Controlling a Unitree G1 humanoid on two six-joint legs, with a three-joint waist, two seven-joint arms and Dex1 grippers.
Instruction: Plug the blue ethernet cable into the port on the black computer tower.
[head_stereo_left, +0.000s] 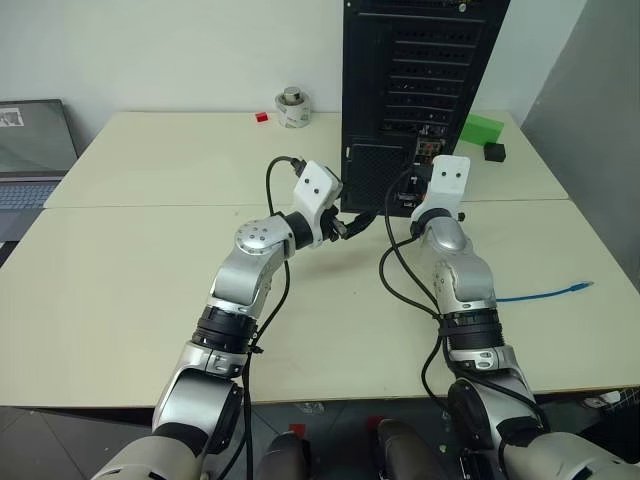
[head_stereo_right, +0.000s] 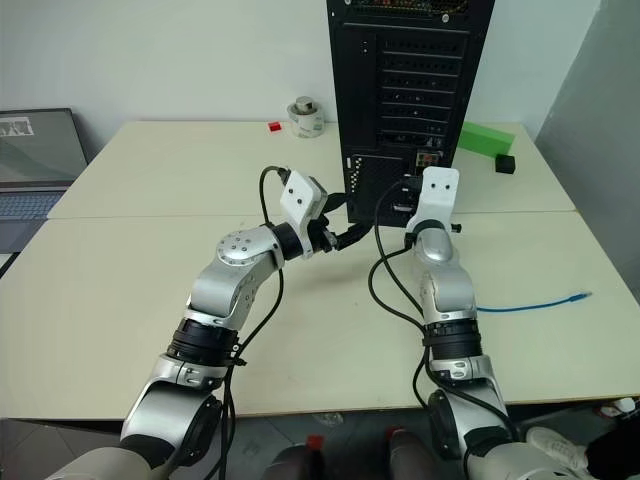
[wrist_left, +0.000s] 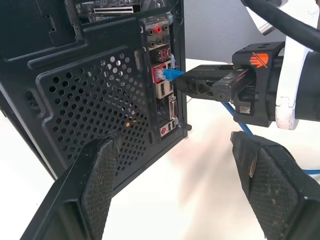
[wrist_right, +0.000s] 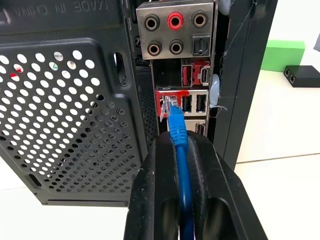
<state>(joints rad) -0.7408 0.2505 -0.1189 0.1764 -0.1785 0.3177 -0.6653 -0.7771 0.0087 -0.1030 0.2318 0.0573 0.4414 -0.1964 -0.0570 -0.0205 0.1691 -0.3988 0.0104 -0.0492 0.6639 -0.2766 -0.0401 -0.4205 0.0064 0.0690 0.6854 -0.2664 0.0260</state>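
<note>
The black computer tower (head_stereo_left: 420, 80) stands upright at the back of the table, rear panel facing me. My right gripper (wrist_right: 179, 142) is shut on the blue ethernet cable (wrist_right: 181, 165) just behind its clear plug (wrist_right: 169, 107). The plug's tip sits at the mouth of the red-rimmed port (wrist_left: 161, 75); how deep it sits I cannot tell. The cable's other end trails over the table to the right (head_stereo_left: 545, 293). My left gripper (wrist_left: 175, 145) hovers open beside the tower's lower vent mesh (wrist_left: 95, 105), level with the right gripper (wrist_left: 200, 85) and touching nothing.
A green box (head_stereo_left: 485, 128) and a small black box (head_stereo_left: 494, 151) lie right of the tower. A tape roll with a metal weight (head_stereo_left: 292, 108) and a small red block (head_stereo_left: 262, 117) sit behind on the left. A laptop (head_stereo_left: 30, 150) is at the far left.
</note>
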